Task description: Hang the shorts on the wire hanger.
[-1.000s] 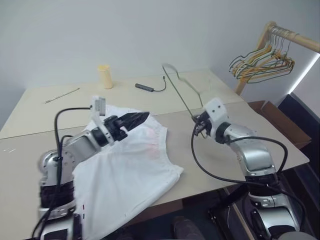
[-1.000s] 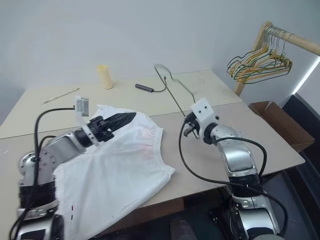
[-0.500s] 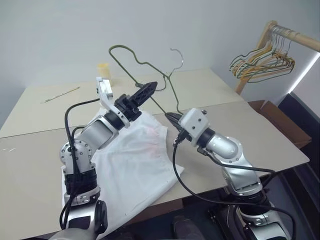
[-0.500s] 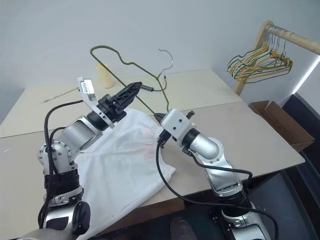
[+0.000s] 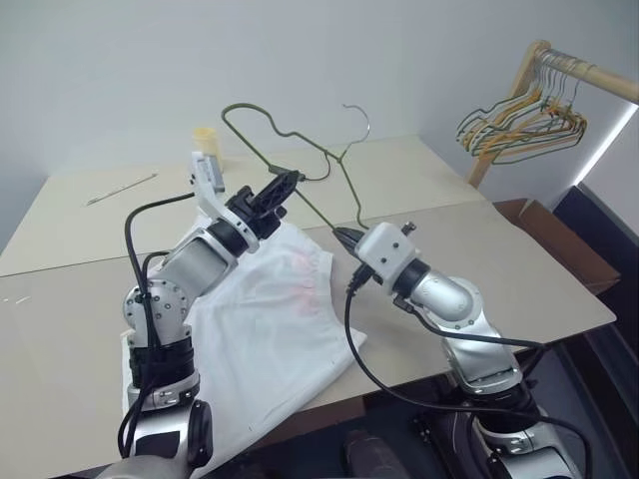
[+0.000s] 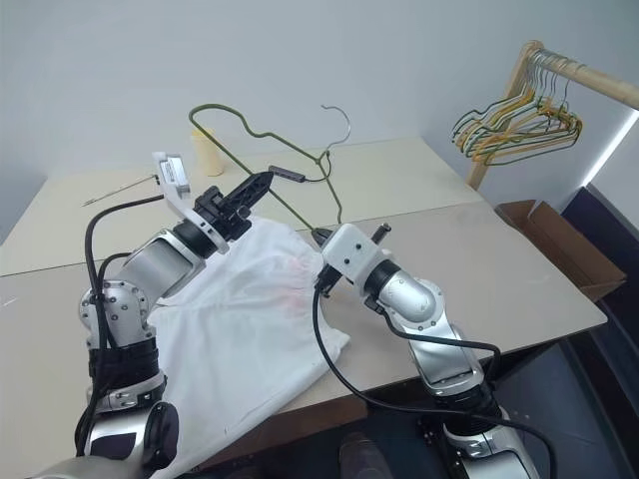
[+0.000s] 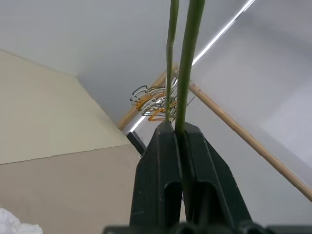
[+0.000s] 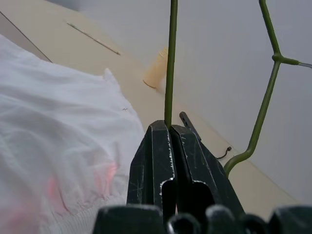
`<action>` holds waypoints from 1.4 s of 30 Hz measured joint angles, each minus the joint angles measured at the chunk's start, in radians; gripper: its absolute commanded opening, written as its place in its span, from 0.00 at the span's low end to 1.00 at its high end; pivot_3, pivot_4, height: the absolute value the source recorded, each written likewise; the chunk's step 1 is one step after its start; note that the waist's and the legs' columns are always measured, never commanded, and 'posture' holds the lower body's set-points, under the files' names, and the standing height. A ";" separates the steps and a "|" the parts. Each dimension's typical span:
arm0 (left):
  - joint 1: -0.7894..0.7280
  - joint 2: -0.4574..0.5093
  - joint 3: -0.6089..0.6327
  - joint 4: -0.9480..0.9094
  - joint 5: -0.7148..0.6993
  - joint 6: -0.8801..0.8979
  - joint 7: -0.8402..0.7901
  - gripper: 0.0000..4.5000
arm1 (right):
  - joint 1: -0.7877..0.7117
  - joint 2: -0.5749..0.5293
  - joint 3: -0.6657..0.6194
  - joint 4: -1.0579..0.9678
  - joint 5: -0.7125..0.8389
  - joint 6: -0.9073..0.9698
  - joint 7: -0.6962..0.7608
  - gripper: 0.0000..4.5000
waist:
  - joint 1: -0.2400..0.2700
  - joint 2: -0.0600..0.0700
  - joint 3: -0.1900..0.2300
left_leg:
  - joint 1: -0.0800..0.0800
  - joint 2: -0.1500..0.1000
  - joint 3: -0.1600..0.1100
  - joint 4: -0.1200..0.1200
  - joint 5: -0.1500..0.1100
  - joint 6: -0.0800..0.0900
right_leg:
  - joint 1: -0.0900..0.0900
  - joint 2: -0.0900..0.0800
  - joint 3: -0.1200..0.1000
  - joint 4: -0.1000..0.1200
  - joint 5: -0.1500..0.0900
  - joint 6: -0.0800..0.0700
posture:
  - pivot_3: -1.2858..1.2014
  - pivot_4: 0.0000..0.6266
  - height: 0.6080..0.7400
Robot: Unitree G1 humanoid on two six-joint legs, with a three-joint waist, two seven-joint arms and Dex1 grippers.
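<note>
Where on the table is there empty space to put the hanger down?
The table is bare right of the shorts, out to its right edge. The near-left corner is bare too. The back is busier: a cup, a black cable and a thin stick.

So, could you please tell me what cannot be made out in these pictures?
- Shorts: near end hangs past the table edge, behind the left arm, in the eye views.
- Wire hanger: cut off by the top edge in the left wrist view.
- Small dark object by the cup: too small to identify.
</note>
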State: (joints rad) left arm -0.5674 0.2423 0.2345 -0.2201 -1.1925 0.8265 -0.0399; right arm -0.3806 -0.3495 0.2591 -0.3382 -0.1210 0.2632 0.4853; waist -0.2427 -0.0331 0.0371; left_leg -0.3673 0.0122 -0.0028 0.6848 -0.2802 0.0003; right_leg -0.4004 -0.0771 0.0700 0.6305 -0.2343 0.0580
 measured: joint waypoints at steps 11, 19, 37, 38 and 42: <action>0.029 0.064 -0.089 0.001 0.267 -0.103 -0.173 0.00 | 0.000 -0.019 -0.009 0.017 -0.003 -0.052 0.029 0.85 | -0.020 0.000 0.000 | 0.000 0.000 0.000 0.000 0.000 0.000 | 0.000 0.000 0.000 0.000 0.000 0.000 | 0.42 0.00 1.00; 0.029 0.254 0.097 0.039 0.007 -0.057 -0.660 0.00 | -0.036 -0.249 -0.294 -0.043 0.610 0.410 0.410 0.85 | -0.023 0.001 0.001 | 0.000 0.002 0.000 0.000 0.000 0.001 | 0.000 0.001 -0.001 0.000 0.000 0.000 | 0.42 0.00 1.00; -0.007 0.257 0.097 0.141 -0.045 -0.064 -1.005 0.00 | -0.270 -0.282 -0.216 0.138 1.005 0.826 0.639 0.85 | -0.022 0.002 0.002 | 0.009 0.002 0.002 0.000 -0.001 0.002 | 0.011 0.001 0.000 -0.003 -0.003 0.004 | 0.41 0.00 1.00; -0.006 0.255 0.096 0.143 -0.037 -0.067 -1.009 0.00 | -0.277 -0.282 -0.206 0.130 0.999 0.826 0.623 0.85 | -0.021 0.002 0.002 | 0.009 0.002 0.002 0.000 -0.001 0.002 | 0.011 0.001 0.000 -0.003 -0.003 0.004 | 0.41 0.00 1.00; -0.006 0.241 0.096 0.155 -0.013 -0.090 -1.014 0.00 | -0.286 -0.262 -0.193 0.128 0.988 0.826 0.578 0.85 | -0.019 0.002 0.002 | 0.008 0.002 0.002 0.000 -0.001 0.002 | 0.010 0.000 0.000 -0.003 -0.003 0.003 | 0.41 0.00 1.00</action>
State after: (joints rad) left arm -0.5739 0.4835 0.3302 -0.0654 -1.2056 0.7365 -1.0539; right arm -0.6668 -0.6111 0.0659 -0.2106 0.8669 1.0891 1.0631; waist -0.2617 -0.0307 0.0392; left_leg -0.3591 0.0142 -0.0012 0.6845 -0.2810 0.0028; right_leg -0.3900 -0.0768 0.0701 0.6272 -0.2369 0.0614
